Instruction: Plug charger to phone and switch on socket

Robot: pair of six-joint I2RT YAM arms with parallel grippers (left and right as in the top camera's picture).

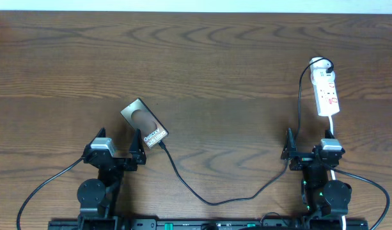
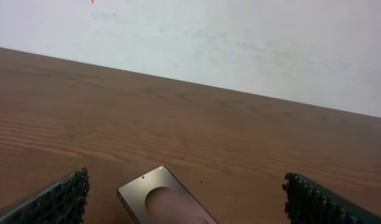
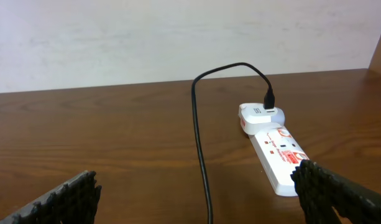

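- My left gripper (image 1: 117, 148) sits released at the near edge of the table (image 1: 215, 64), jaws spread wide with nothing between them.
- My right gripper (image 1: 309, 150) is also released, jaws wide apart and grasping nothing.
- The phone (image 1: 143, 121) lies flat and screen up, turned on a diagonal, just beyond the left gripper and toward its inner side. From the left wrist camera I see only its far corner, low between the two ribbed fingers (image 2: 59, 199).
- The charger (image 1: 211, 202) meets the phone's near end, dips toward me in a loose loop, then climbs past the right gripper to the far end of the socket (image 1: 327, 94). I cannot tell whether its tip is fully seated in the phone.
- The socket lies lengthwise ahead of the right gripper, on the right side of the table. A white adapter (image 3: 255, 115) sits at its far end with the charger's black plug standing in it.
- A white cord (image 1: 333, 128) leaves the socket's near end toward the right arm.
- I cannot tell the switch position.
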